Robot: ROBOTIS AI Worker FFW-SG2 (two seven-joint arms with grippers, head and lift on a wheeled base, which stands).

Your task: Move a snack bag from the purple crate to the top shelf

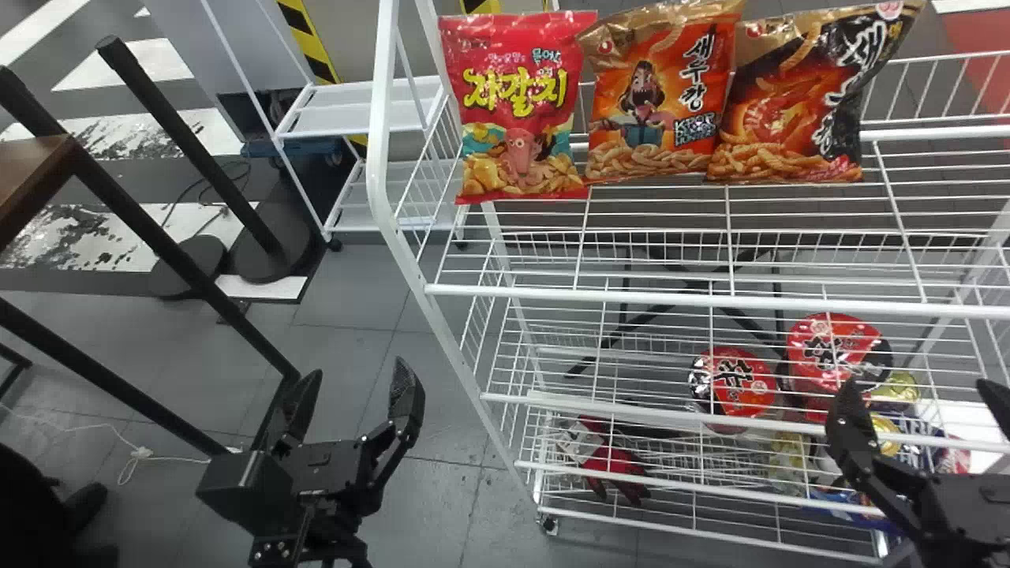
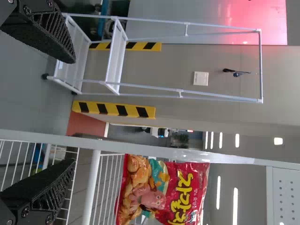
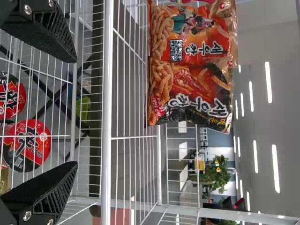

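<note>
Low at the left in the head view, my left gripper [image 1: 351,402] stands open over the floor, left of the rack; its fingers are wide apart in the left wrist view [image 2: 56,112]. My right gripper [image 1: 919,406] is at the right edge, open before the rack's lower tiers, and also open in the right wrist view [image 3: 61,110]. Three snack bags stand upright side by side on the top shelf [image 1: 655,237]: a red-pink one [image 1: 521,110], an orange one [image 1: 663,95] and an orange-black one [image 1: 797,102]. Neither gripper touches a bag.
Red cup noodles [image 1: 734,383] and cans [image 1: 895,386] sit on lower tiers of the white wire rack. Red gloves [image 1: 611,465] lie low at its left. Black posts [image 1: 189,150], a table corner [image 1: 31,177] and a smaller white rack [image 1: 359,110] stand to the left.
</note>
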